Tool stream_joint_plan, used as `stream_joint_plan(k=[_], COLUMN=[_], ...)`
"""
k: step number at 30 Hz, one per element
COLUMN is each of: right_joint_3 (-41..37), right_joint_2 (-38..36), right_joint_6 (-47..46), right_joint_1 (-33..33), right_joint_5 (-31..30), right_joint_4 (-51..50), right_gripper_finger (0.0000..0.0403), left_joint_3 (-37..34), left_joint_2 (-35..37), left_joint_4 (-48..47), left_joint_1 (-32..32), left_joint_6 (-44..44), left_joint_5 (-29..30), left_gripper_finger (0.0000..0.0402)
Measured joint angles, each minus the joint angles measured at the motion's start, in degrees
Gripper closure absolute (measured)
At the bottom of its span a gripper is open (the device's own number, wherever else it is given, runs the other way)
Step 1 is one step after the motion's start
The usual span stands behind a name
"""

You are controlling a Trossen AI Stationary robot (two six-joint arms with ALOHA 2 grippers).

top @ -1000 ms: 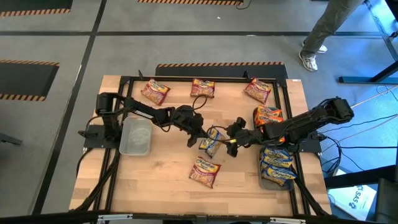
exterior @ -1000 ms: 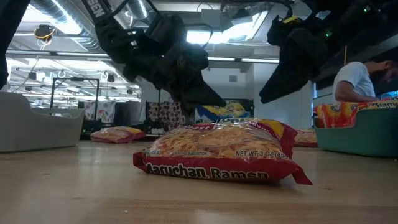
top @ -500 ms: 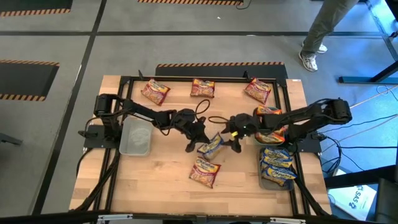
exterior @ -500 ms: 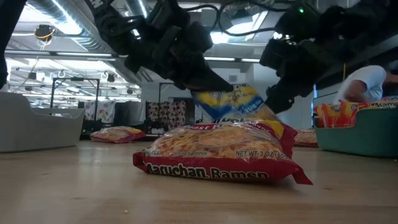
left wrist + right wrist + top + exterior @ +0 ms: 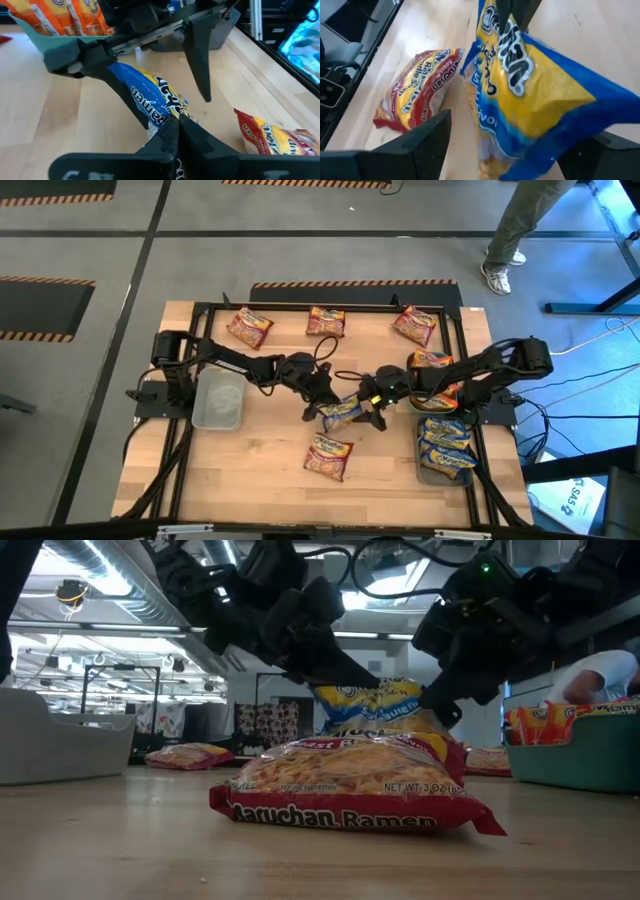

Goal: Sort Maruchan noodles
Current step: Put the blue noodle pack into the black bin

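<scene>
Four maroon packets (image 5: 329, 456) lie loose; one blue packet (image 5: 342, 413) pinched by the left gripper (image 5: 322, 408) — right gripper (image 5: 372, 414) spread around it; tray (image 5: 421, 468) packets overlap, uncountable.

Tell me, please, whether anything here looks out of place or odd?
One thing: the blue-and-yellow ramen packet hangs tilted above mid-table, pinched at one edge by the left gripper, while the right gripper straddles its other end, jaws open.

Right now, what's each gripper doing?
Left gripper: closed on the blue-and-yellow packet.
Right gripper: open, fingers either side of that packet.
</scene>
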State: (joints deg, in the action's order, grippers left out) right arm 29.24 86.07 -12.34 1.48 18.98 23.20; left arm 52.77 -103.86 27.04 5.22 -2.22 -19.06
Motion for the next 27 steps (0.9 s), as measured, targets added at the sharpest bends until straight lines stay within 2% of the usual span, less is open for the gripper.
stream_joint_plan(k=[4, 7, 10, 15, 21, 27], right_joint_3=[0.01, 0.01, 0.01, 0.01, 0.01, 0.01], right_joint_2=[1.17, 1.17, 1.17, 1.17, 1.17, 1.17], right_joint_6=[-0.94, -0.91, -1.01, -0.95, -1.06, -0.52], right_joint_1=[0.0, 0.0, 0.0, 0.02, 0.02, 0.02], right_joint_5=[0.04, -0.91, -1.08, -4.71, -5.27, -5.04], right_joint_4=[1.47, 1.42, 2.08, 2.38, 2.46, 1.99], right_gripper_finger=[0.0111, 0.013, 0.0162, 0.0224, 0.0285, 0.0309], left_joint_3=[0.0, 0.0, 0.0, 0.0, -0.02, -0.02], left_joint_2=[0.0, 0.0, 0.0, 0.0, 0.0, 0.0], left_joint_4=[1.09, 1.11, 1.23, 1.39, 1.51, 2.34], left_joint_1=[0.02, 0.0, 0.0, 0.0, -0.02, -0.02], left_joint_6=[0.0, 0.0, -0.16, -1.18, -0.82, 3.6], left_joint_5=[0.98, 1.63, 1.8, 2.0, 2.29, 3.43], left_gripper_finger=[0.0401, 0.0401, 0.0401, 0.0401, 0.0399, 0.0353])
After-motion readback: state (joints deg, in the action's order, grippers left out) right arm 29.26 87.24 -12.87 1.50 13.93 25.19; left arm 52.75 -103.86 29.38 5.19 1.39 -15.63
